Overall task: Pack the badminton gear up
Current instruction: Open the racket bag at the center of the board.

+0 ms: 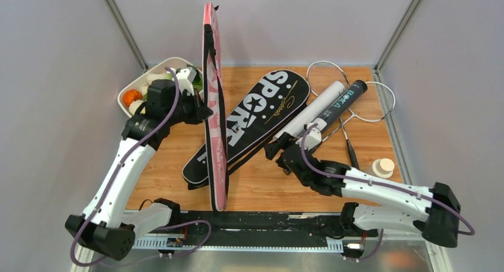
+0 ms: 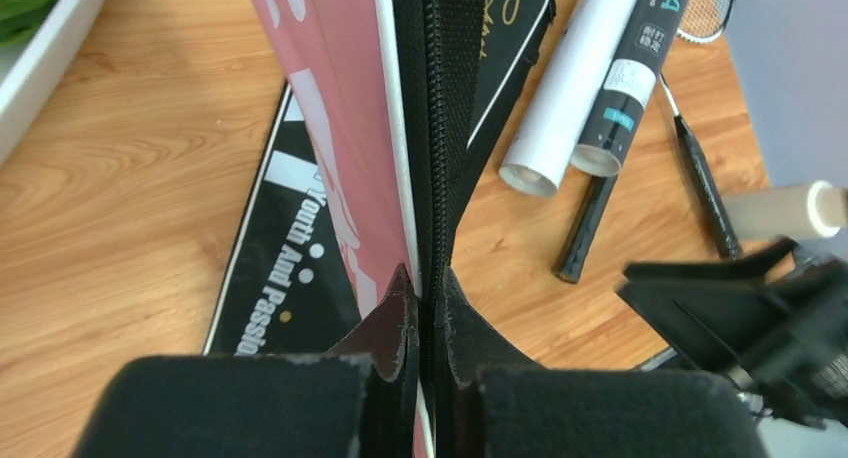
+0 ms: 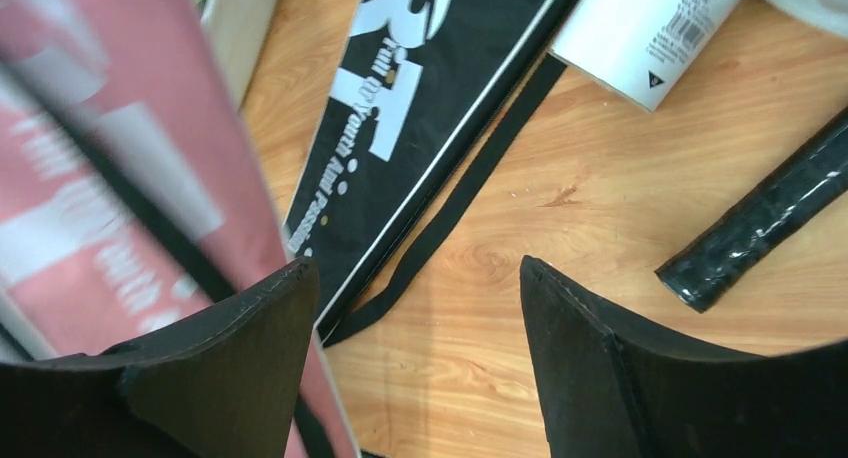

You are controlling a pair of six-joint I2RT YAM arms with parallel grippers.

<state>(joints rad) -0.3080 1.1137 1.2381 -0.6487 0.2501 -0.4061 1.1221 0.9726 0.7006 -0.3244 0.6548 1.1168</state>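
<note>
Above the wooden table (image 1: 172,165) the pink cover (image 1: 215,106) is held on edge, with the left gripper (image 2: 420,313) clamped on its zipper seam. The black cover (image 1: 261,117) lies flat beside it, then the white tube (image 1: 312,108) and black tube (image 1: 343,101) — the right gripper (image 3: 412,278) gapes empty.

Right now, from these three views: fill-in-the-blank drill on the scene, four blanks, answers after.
1. The left end effector is shut on the edge of the upright cover, whose colour is ___.
2. The right end effector is ___ and holds nothing.
3. The black cover lies ___ on the table.
4. Next to the white tube lies a second tube, coloured ___.

Missing words: pink; open; flat; black.
</note>
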